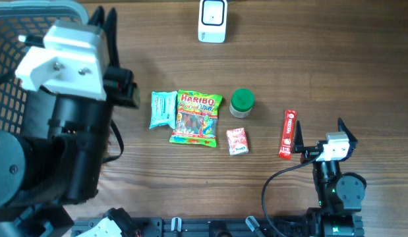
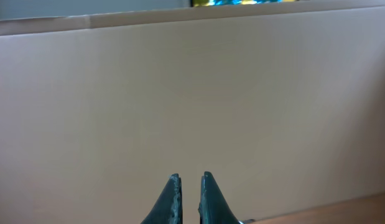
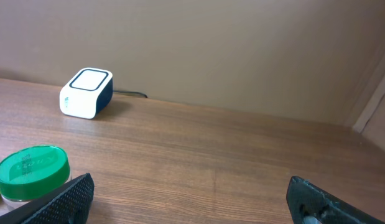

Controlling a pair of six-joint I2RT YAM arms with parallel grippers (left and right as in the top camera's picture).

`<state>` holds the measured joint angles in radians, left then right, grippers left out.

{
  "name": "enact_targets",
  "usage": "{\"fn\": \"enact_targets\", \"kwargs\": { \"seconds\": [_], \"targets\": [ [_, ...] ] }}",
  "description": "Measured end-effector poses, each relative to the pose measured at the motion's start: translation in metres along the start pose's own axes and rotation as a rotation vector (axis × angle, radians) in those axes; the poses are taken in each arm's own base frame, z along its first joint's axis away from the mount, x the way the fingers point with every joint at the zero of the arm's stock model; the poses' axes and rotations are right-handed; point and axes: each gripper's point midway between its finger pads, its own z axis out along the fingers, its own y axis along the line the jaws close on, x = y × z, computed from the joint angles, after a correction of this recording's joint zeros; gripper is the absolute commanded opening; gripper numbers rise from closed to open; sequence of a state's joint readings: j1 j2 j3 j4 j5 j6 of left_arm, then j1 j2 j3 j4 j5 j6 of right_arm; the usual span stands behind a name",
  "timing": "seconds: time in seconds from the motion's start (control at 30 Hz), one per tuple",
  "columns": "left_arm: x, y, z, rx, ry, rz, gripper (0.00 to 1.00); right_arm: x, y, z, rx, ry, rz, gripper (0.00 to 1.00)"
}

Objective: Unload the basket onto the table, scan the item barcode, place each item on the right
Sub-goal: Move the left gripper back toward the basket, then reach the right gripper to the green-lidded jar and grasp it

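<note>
Nearest to the work: the right gripper [image 1: 322, 137], spread wide and holding nothing, low over the brown wood-grain table [image 1: 269, 59]. Just to its left, close by one finger, a narrow red stick-shaped sachet [image 1: 289, 133]. Lies flat, long axis running away from the robot, roughly in line with the fingers. Probably the easiest item to take, though which one is meant cannot be told.

Further left, a round green-lidded jar [image 1: 242, 103], a small red-and-white packet [image 1: 237, 141], a colourful Haribo sweet bag [image 1: 196, 117] and a pale blue packet [image 1: 163, 109].

At the far edge, well apart, the white box-shaped barcode scanner [image 1: 212, 20].

Left gripper [image 2: 190, 186] pressed together on nothing, up beside a grey mesh basket [image 1: 6, 92], facing a plain beige panel [image 2: 192, 93].
</note>
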<state>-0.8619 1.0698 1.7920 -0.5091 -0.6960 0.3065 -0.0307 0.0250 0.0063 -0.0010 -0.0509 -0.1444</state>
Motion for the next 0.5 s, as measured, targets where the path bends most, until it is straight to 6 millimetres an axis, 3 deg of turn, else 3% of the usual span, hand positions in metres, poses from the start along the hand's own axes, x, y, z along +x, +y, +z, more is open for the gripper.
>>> {"fn": "enact_targets", "kwargs": {
  "seconds": [0.17,0.27,0.4,0.5],
  "targets": [
    [0.008,0.053,0.008,-0.206,0.014,0.014,0.04,0.000,0.000,0.000,0.000,0.000,0.000,1.00],
    [0.024,0.085,-0.003,-0.290,0.025,0.015,0.04,0.000,0.001,0.000,-0.007,-0.001,0.000,1.00],
    [0.030,0.105,-0.049,-0.272,-0.049,-0.033,0.04,-0.010,0.006,0.000,-0.039,-0.043,0.009,1.00],
    [0.005,0.111,-0.105,-0.245,-0.193,-0.090,0.04,-0.049,0.014,-0.006,-0.112,-0.196,0.204,1.00]
  ]
}}
